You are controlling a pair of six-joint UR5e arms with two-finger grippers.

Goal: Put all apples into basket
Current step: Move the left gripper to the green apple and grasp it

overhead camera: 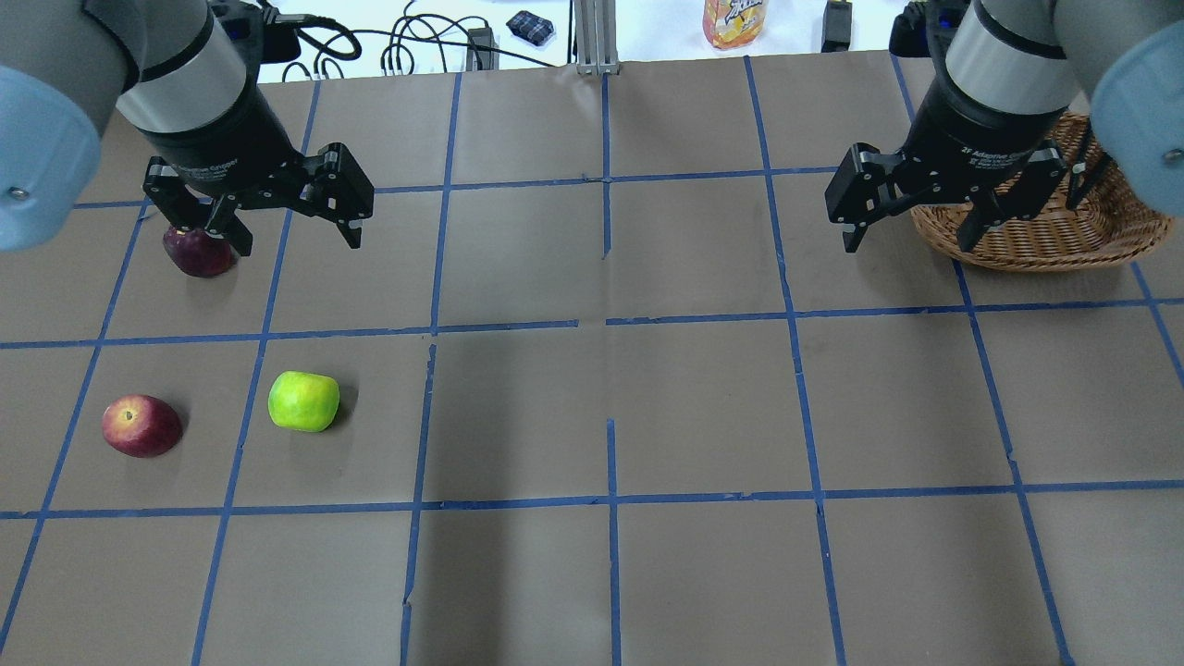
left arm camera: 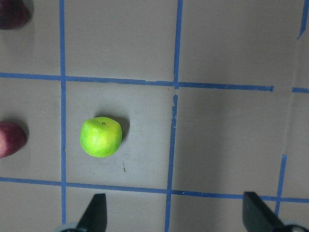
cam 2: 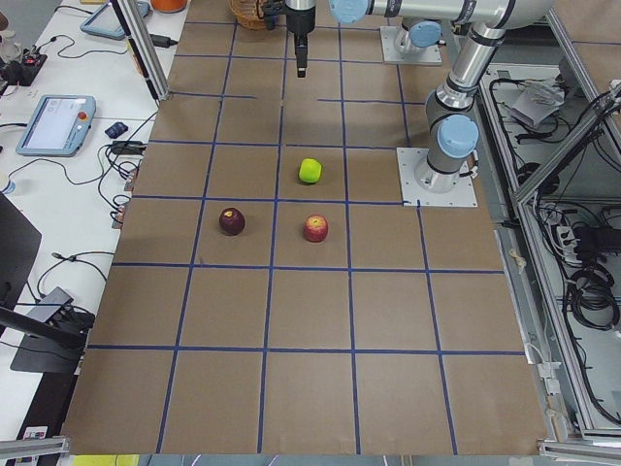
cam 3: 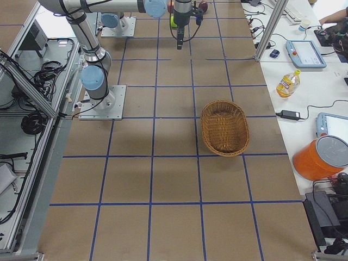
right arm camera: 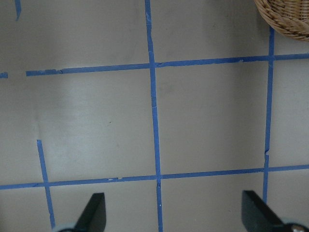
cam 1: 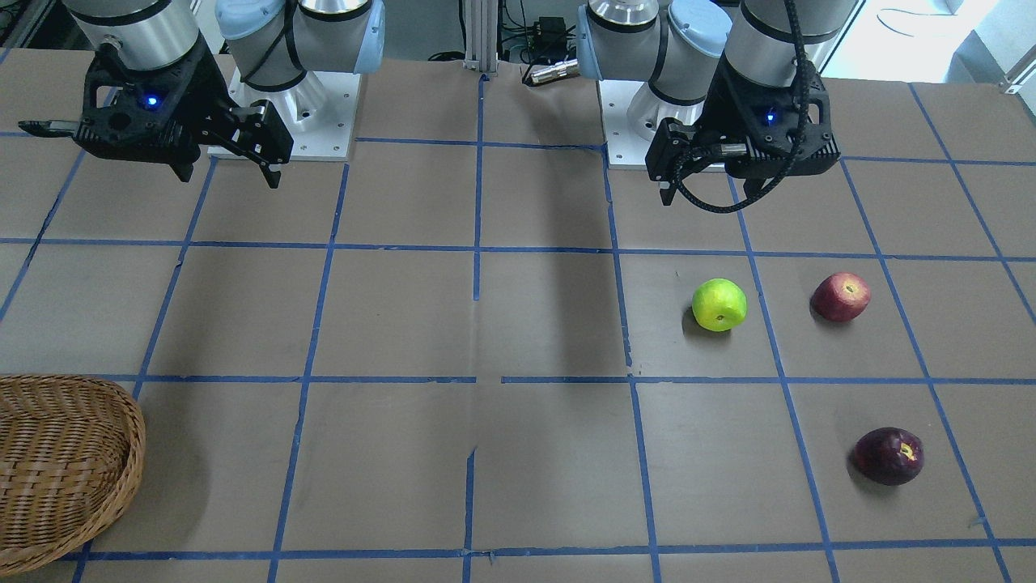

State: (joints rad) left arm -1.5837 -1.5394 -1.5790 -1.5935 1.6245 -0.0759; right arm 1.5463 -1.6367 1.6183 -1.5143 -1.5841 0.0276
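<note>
- Three apples lie on the left half of the surface, well in from its edges: a green apple (cam 1: 719, 304), a red apple (cam 1: 841, 297) and a maroon apple (cam 1: 889, 456).
- The green and red ones lie near each other but apart. The maroon one lies alone, farther toward the far edge.
- One basket (cam 1: 133, 453) sits on the right half, near the far edge and well apart from all three apples. No apple is in it yet.
- The left hand (overhead camera: 298, 231) hangs above the surface with its fingers spread, gripping nothing and touching no apple. Its wrist camera sees the green apple ahead of the gap between the fingers and off to one side.
- The right hand (overhead camera: 911, 242) is likewise released and holds nothing. It hangs above the surface on the near side of the basket.
- Handling, as I judge it: each apple is firm, moderately heavy and smooth-skinned, so it can slide between the fingers and will roll if nudged.
- The green and maroon ones seem to lie on their sides, stem ends turned sideways.
- The best hold looks like a grip from above with a finger on each side of the widest part, closing only firmly enough to lift.
- A drop could bruise the fruit, so a low release into the basket seems wise.
- The wicker is stiff and light, and a bump could shift it.
</note>
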